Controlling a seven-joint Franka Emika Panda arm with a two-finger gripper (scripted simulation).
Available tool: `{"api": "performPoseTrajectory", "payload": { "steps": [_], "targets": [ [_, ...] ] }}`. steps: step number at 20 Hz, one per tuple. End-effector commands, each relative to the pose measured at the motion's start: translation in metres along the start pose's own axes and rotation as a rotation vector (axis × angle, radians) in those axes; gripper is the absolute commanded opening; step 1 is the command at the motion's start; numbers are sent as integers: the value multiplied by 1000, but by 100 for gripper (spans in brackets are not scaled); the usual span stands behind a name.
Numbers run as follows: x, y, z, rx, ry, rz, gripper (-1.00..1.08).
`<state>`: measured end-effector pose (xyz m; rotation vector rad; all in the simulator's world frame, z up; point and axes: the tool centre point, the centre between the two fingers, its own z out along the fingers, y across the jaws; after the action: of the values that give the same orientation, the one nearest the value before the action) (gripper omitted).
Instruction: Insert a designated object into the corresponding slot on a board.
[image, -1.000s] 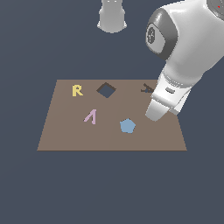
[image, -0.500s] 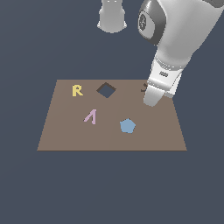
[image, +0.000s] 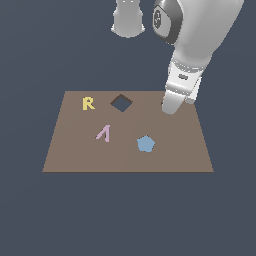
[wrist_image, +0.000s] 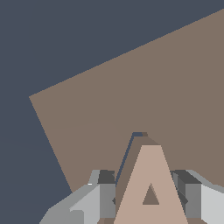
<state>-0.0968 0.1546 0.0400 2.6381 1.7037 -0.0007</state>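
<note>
Surface finish: uniformly matt, smooth renders.
Brown board (image: 127, 155) flat, untextured; peach-tan "A" block (wrist_image: 151, 188) plain; pincer (wrist_image: 148, 197) fingers (wrist_image: 105, 199) grey, faintly shaded; arm casing (image: 200, 35) smooth white-grey.

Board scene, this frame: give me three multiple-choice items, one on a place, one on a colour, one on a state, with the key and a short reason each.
1. Where on the board is the dark diamond hole?
A. right beside the yellow R
B. at the near edge
C. under the blue pentagon

2. What colour is the caret-like piece?
A. green
B. pink
C. white

3. What is the hand doing?
A. hanging open and empty
B. gripping the pentagon
C. holding the tan A block between its fingers

Key: 1 A, the hole lies in the far row next to the R. 2 B, it renders pink. 3 C, the wrist view shows the A flanked by both fingers.
</note>
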Motion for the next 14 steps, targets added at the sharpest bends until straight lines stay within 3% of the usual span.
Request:
{"api": "performPoseTrajectory", "payload": {
  "steps": [1,14],
  "targets": [
    [-1,-1,0,0,0,-5,-100],
    [1,1,9,0,0,2,-100]
  ]
}}
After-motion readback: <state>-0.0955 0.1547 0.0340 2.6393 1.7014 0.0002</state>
